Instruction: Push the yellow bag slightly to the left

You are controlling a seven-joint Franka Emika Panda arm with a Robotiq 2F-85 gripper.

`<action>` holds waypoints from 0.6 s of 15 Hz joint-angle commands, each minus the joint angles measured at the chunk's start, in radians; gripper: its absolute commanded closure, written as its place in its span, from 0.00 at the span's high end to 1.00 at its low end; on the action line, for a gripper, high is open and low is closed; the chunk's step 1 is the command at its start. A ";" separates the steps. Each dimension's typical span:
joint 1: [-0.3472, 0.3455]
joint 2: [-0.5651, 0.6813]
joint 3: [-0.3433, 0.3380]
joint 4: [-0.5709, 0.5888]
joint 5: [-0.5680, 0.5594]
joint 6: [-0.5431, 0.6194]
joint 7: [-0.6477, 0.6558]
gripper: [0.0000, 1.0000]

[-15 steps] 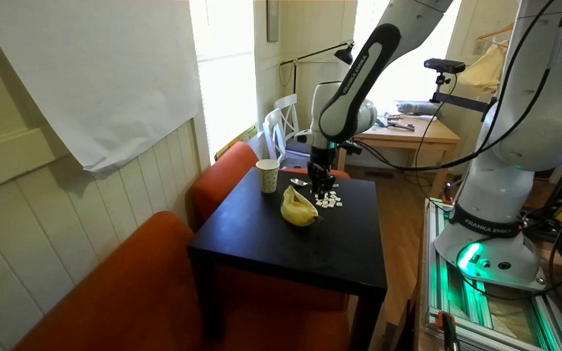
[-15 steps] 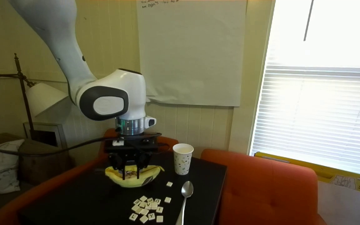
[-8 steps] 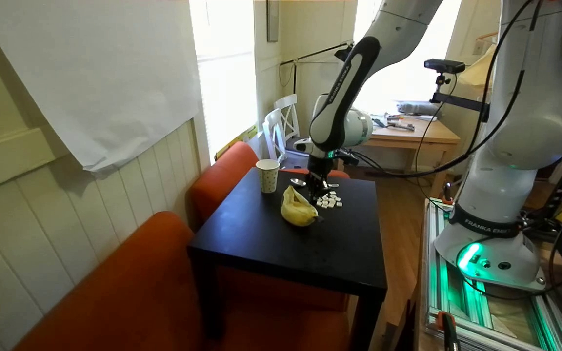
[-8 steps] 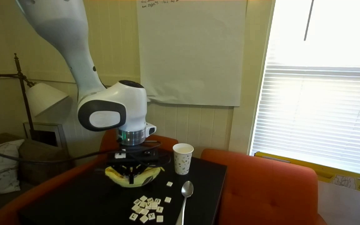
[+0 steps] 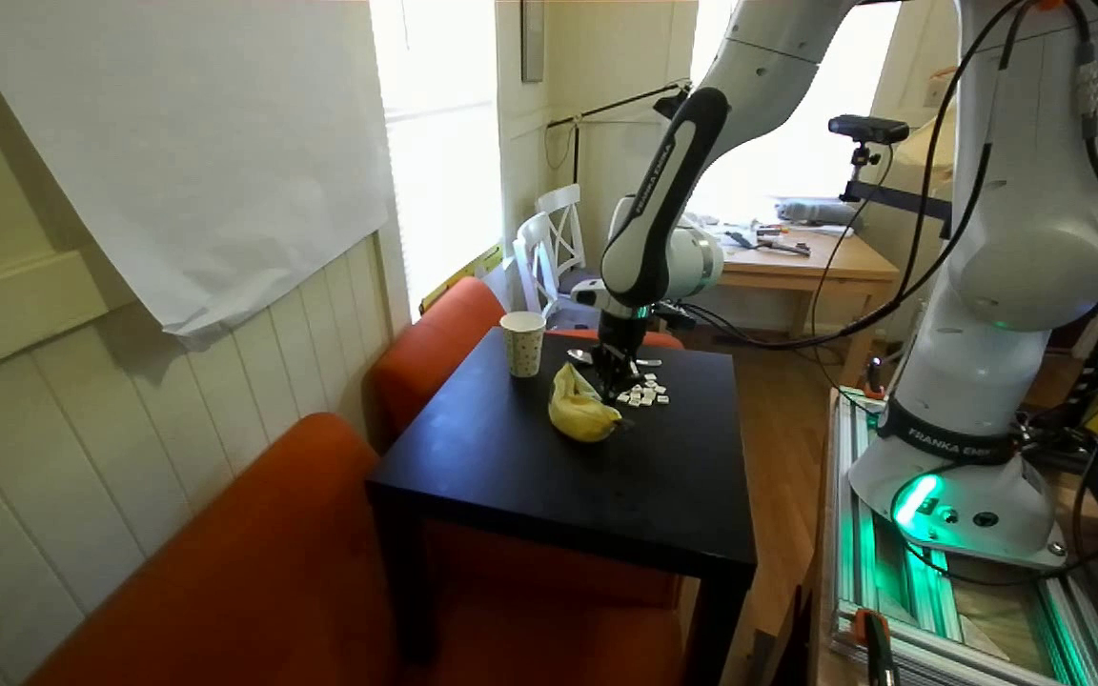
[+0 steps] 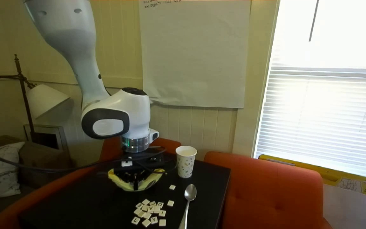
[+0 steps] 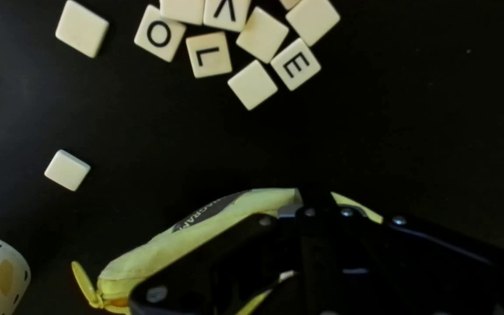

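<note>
The yellow bag (image 5: 581,421) is a soft banana-shaped pouch lying on the black table. It shows in both exterior views (image 6: 118,180) and in the wrist view (image 7: 164,249), where a dark printed patch is on its side. My gripper (image 5: 612,393) is low at the bag's side facing the letter tiles. Its fingers are together with nothing seen between them, in an exterior view (image 6: 135,185) and in the wrist view (image 7: 316,197). The fingertips appear to touch the middle of the bag's side, which looks slightly dented there. The gripper hides part of the bag.
Several white letter tiles (image 6: 149,210) lie on the table (image 5: 549,486) on the gripper's other side from the bag. A spotted paper cup (image 6: 185,162) stands near one end of the bag. A spoon (image 6: 189,194) lies beside the tiles. Orange seats (image 5: 301,534) border the table.
My gripper has come down and its fingers have shut. It has then moved slightly toward the bag. The bag's shape has changed slightly at its opening and ends.
</note>
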 commanded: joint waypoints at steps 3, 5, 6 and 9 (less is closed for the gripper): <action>0.042 -0.027 -0.079 0.005 -0.079 0.004 0.086 0.00; 0.056 -0.010 -0.139 0.008 -0.237 0.026 0.209 0.00; 0.059 -0.005 -0.157 0.015 -0.292 0.022 0.251 0.00; 0.066 0.015 -0.185 0.029 -0.421 -0.013 0.342 0.00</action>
